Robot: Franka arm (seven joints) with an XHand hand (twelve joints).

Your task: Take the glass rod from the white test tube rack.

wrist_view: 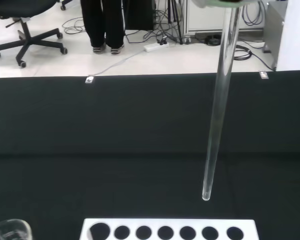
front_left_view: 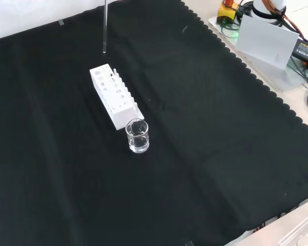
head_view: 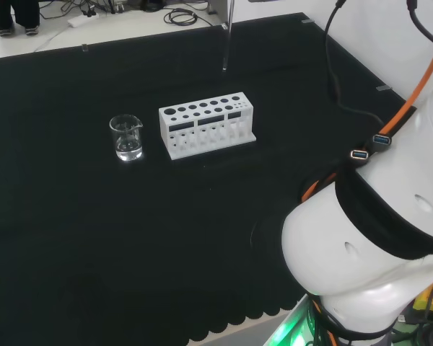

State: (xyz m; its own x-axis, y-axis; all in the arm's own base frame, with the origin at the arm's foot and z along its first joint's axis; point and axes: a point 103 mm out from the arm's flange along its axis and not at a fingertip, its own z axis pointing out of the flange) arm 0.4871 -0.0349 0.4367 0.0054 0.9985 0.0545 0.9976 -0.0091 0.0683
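The glass rod (wrist_view: 217, 110) hangs upright in the air, clear of the white test tube rack (head_view: 206, 125), its rounded lower end just above the rack's row of holes in the wrist view. In the head view the rod (head_view: 226, 43) shows as a thin vertical line beyond the rack's right end, its tip well above the black cloth. In the front view the rod (front_left_view: 104, 28) comes straight down from the top edge and ends above the rack's (front_left_view: 114, 95) far end.

The rod's upper end runs up to a blurred white part of the hand (wrist_view: 217, 3) in the wrist view. Whether the fingers are curled round the rod or spread apart cannot be told, since none of them can be made out.

No writing or label can be read on the rod or the rack.

The rack stands on the cloth-covered surface (head_view: 94, 216), all the holes in its top open. A small clear beaker (head_view: 126, 137) with a little clear liquid stands just beside the rack's left end in the head view, and in front of its near end in the front view (front_left_view: 137, 136). The arm's white links (head_view: 368, 252) stand at the head view's lower right.
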